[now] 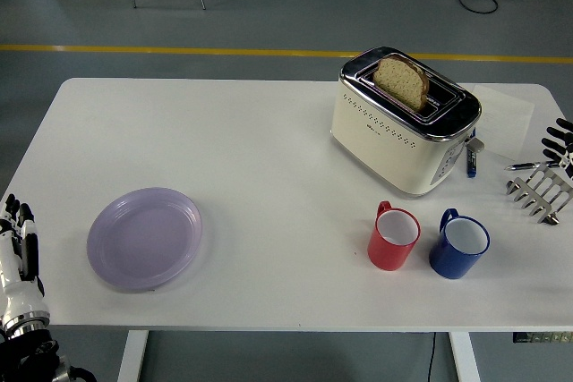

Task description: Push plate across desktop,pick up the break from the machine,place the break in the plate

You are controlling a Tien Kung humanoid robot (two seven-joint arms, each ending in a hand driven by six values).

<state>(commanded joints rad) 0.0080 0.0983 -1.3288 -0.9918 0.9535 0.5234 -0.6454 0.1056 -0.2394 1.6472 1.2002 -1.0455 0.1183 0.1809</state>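
Your left hand (20,248) is hanging at the bench's (269,149) left edge, fingers straight and together, holding nothing. Just right of it, the lilac plate (144,237) is lying near the front edge, not yet pushed. Farther right, the bread slice (401,80) is standing upright in the cream toaster (403,123), reachable from above. Your right hand (559,142) is peeking in by a metal rack (540,191); it is open and holding nothing.

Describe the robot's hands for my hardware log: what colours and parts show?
The left hand has white segments with black joints and fingertips above a silver metal wrist ring. Of the right hand, only black fingers with white accents show at the edge.
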